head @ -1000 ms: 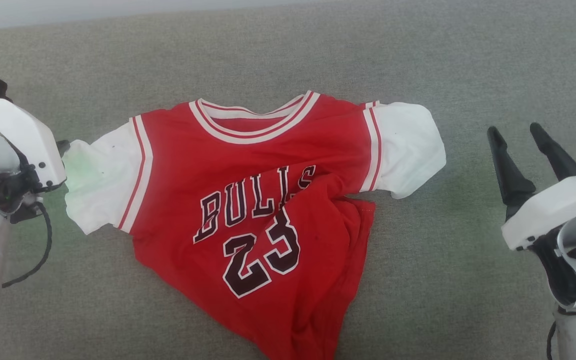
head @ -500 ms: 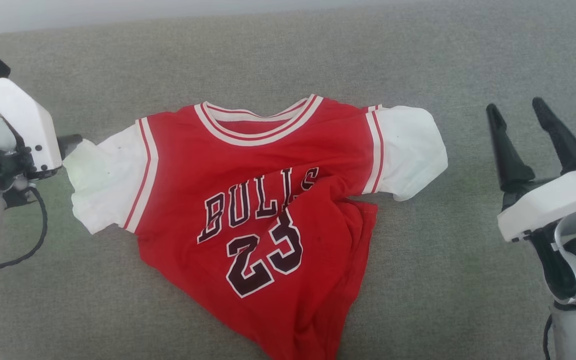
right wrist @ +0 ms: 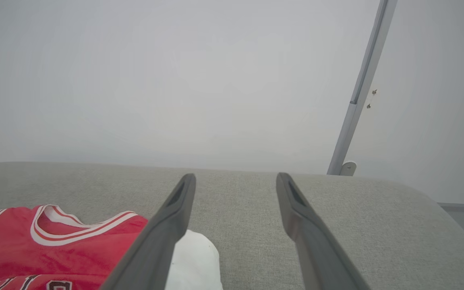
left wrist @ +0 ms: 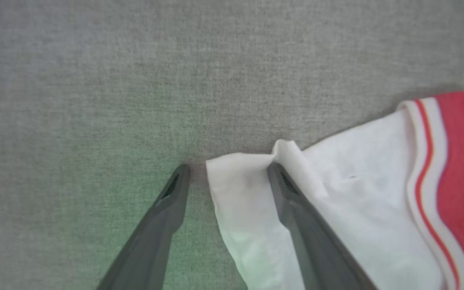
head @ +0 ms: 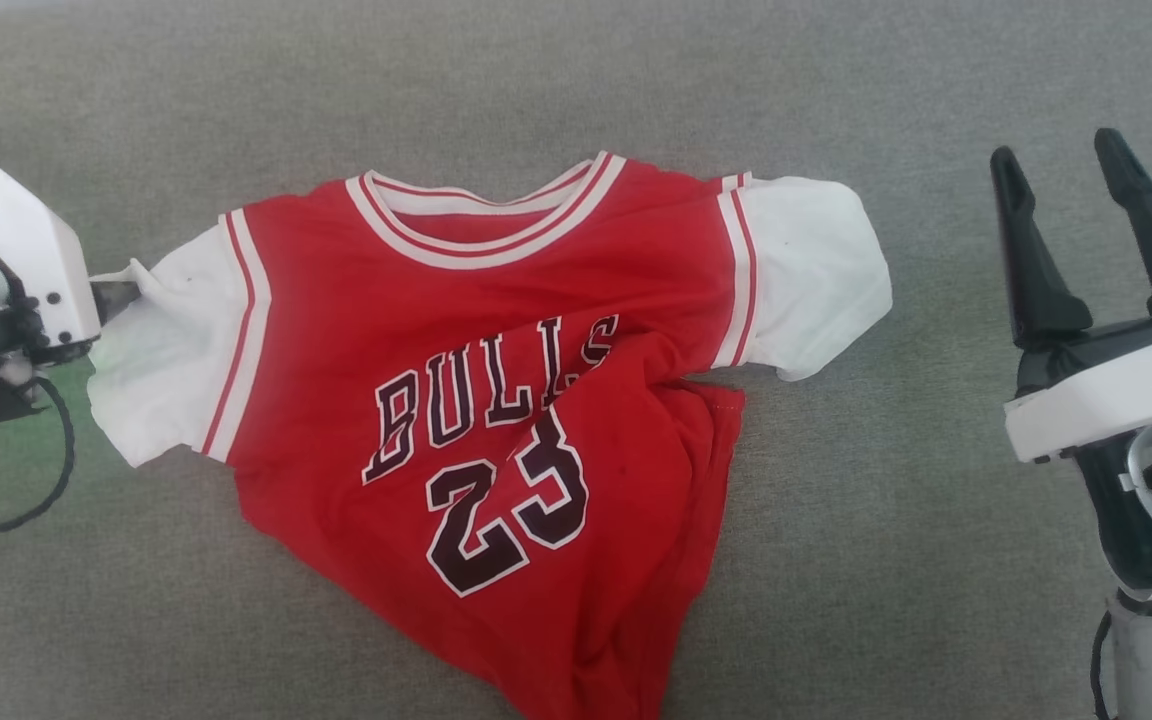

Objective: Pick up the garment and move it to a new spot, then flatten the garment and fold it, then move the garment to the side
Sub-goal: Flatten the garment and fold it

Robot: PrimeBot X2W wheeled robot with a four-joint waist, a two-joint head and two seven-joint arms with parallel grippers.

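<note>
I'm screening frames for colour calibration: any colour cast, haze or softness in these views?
Head view: a green glow tints the grey surface and the sleeve of the garment by the left gripper; print sharp. Left wrist view: same green cast, soft focus. Right wrist view: hazy, washed-out backdrop, right gripper blurred.

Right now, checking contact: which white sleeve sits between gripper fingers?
The left sleeve: its tip sits in the open left gripper; the right sleeve lies apart.
</note>
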